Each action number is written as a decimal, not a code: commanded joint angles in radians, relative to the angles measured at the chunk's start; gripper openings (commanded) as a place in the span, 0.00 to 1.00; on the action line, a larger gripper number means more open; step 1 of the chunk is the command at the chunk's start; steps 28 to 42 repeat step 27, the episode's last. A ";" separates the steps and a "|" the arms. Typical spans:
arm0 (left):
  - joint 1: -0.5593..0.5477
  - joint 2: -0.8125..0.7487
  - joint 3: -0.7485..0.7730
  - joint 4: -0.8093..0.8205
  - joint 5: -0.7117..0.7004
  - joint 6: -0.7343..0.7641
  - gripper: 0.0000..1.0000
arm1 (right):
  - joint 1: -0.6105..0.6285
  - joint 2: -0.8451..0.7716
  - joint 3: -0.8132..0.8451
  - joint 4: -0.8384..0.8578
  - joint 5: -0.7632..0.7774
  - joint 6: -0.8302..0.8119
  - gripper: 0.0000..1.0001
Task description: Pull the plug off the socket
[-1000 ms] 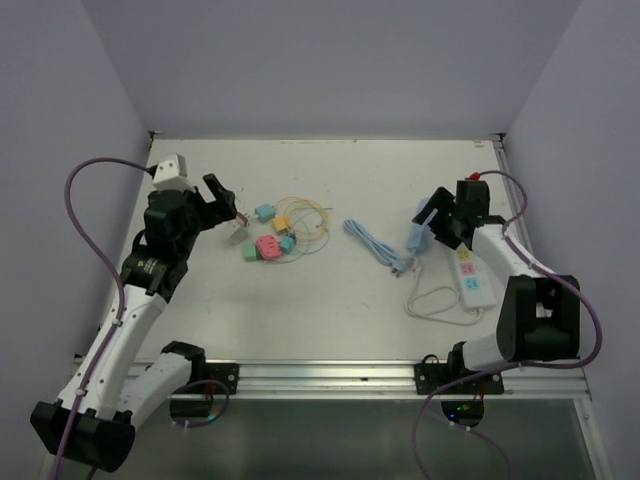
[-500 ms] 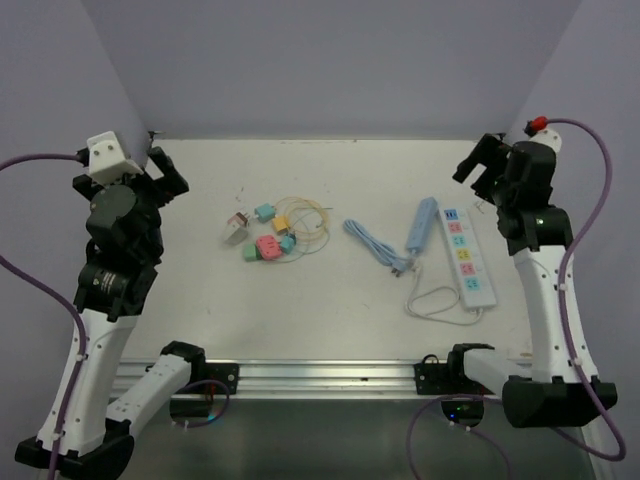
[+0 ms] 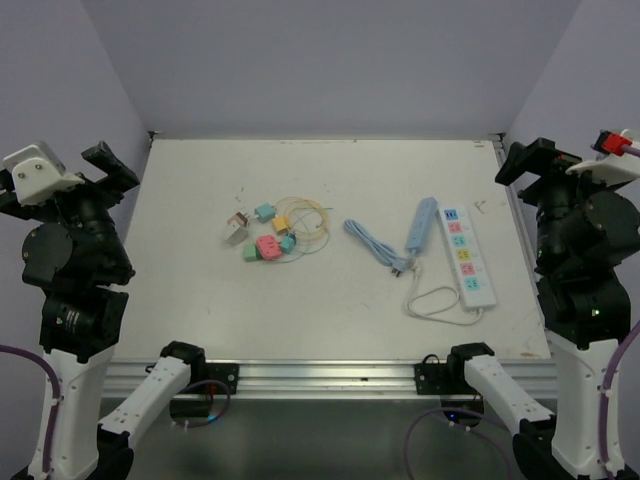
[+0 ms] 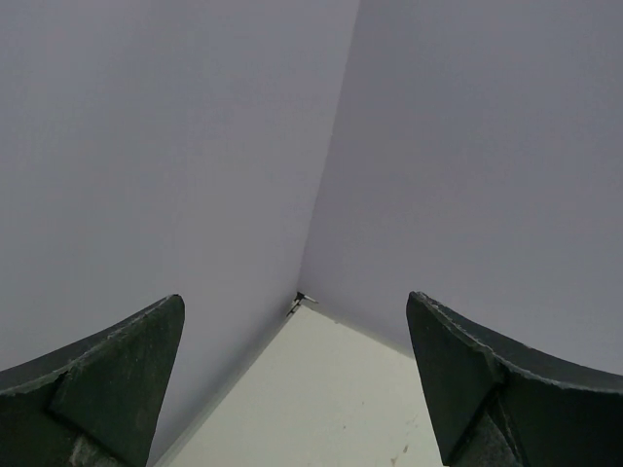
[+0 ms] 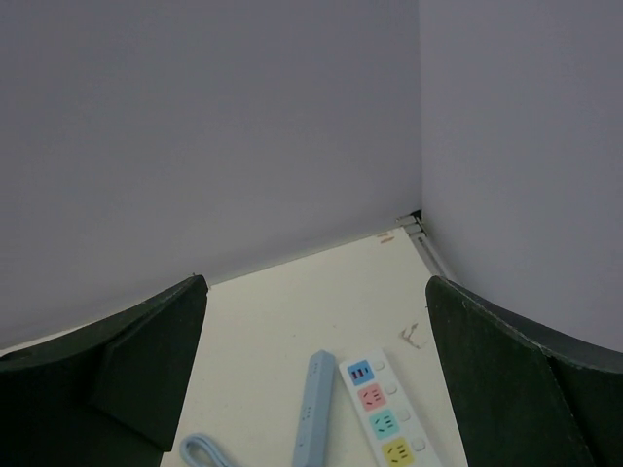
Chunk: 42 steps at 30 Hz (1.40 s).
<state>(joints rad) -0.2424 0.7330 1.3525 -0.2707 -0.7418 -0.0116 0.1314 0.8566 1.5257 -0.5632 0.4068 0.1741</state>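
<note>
A white power strip (image 3: 467, 257) with coloured sockets lies at the right of the table, beside a light blue strip (image 3: 420, 222). No plug sits in the sockets that show. A small grey plug (image 3: 237, 228) lies by a cluster of coloured adapters (image 3: 268, 238). My left gripper (image 3: 103, 165) is raised high at the far left, open and empty. My right gripper (image 3: 528, 160) is raised high at the far right, open and empty. The right wrist view (image 5: 316, 292) shows the white strip (image 5: 384, 418) and the blue strip (image 5: 313, 416) far below. The left wrist view (image 4: 294, 321) shows only walls and the table's corner.
A coiled blue cable (image 3: 375, 243) lies mid-table. The white strip's cord (image 3: 440, 303) loops toward the front. A thin yellow cable (image 3: 305, 215) loops by the adapters. Walls close the table (image 3: 330, 300) on three sides.
Both arms have lifted off the table and swung out to the sides. The left gripper left the grey plug; the right gripper left the strips.
</note>
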 commanded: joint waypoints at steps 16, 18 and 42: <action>0.005 -0.006 -0.026 0.076 -0.010 0.021 1.00 | 0.007 -0.036 -0.082 0.148 -0.026 -0.076 0.99; 0.005 -0.003 -0.030 0.083 -0.010 0.021 1.00 | 0.008 -0.034 -0.082 0.148 -0.028 -0.076 0.99; 0.005 0.006 -0.050 0.094 -0.024 0.021 1.00 | 0.011 -0.028 -0.084 0.151 -0.039 -0.078 0.99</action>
